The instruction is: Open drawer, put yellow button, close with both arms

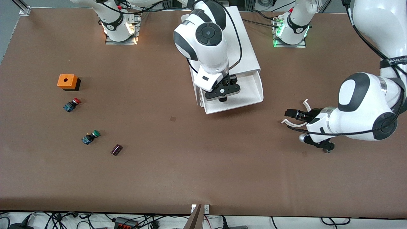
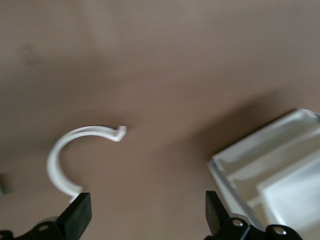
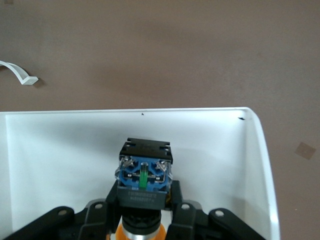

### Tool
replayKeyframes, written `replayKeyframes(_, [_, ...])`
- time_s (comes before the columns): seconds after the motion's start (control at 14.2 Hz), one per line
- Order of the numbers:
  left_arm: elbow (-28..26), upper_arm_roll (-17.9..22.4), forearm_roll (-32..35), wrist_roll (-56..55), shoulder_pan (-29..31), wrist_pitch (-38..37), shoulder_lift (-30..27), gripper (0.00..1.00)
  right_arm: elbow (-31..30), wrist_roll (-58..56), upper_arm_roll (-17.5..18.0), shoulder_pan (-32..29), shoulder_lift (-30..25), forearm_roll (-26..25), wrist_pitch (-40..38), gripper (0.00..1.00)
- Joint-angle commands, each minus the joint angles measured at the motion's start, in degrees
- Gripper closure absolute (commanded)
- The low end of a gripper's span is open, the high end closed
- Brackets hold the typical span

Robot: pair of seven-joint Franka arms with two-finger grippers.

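Observation:
The drawer (image 1: 251, 90) stands pulled out of the white cabinet (image 1: 244, 41) toward the front camera. My right gripper (image 1: 223, 97) hangs over the open drawer (image 3: 65, 160), shut on the yellow button (image 3: 143, 186). The button's blue base points away from the wrist and its orange-yellow cap sits between the finger mounts. My left gripper (image 1: 291, 117) is open above the table, beside the drawer toward the left arm's end. Nothing is between its black fingers (image 2: 76, 214), and a white curved hook (image 2: 62, 157) lies on the table below. A corner of the drawer (image 2: 270, 170) shows in the left wrist view.
Toward the right arm's end lie an orange box with a hole (image 1: 67, 81), a red-capped button (image 1: 72, 104), a green-capped button (image 1: 91, 137) and a small dark cylinder (image 1: 116, 149).

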Motion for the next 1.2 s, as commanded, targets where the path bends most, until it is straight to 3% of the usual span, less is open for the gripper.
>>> replayKeyframes(0.0, [3.55, -0.10, 10.04, -0.92, -0.74, 0.06, 0.46, 0.00, 2.55, 2.62, 0.45, 0.42, 2.05, 0.61, 0.97, 1.00])
replayKeyframes(0.49, [2.59, -0.01, 10.69, -4.16, -1.63, 2.09, 0.90, 0.00, 2.55, 5.35, 0.27, 2.26, 3.19, 0.43, 2.64, 1.00])
replayKeyframes(0.56, [2.50, -0.01, 10.69, -4.61, -1.62, 2.09, 0.90, 0.00, 2.55, 5.35, 0.10, 2.26, 3.19, 0.43, 2.29, 0.64])
replayKeyframes(0.63, [2.50, -0.01, 10.69, -4.79, -1.62, 2.09, 0.90, 0.00, 2.55, 5.35, -0.25, 2.18, 3.02, 0.08, 2.20, 0.01])
replayKeyframes(0.92, [2.06, -0.01, 10.42, -5.66, -1.53, 2.09, 0.90, 0.00, 3.94, 5.53, -2.18, 2.18, 1.53, -0.10, -2.35, 0.00])
replayKeyframes(1.13, [2.06, -0.10, 10.34, -8.90, -2.06, 2.00, 0.81, 0.00, 11.31, 5.18, -2.28, -0.62, 0.65, 0.08, -10.34, 0.00])
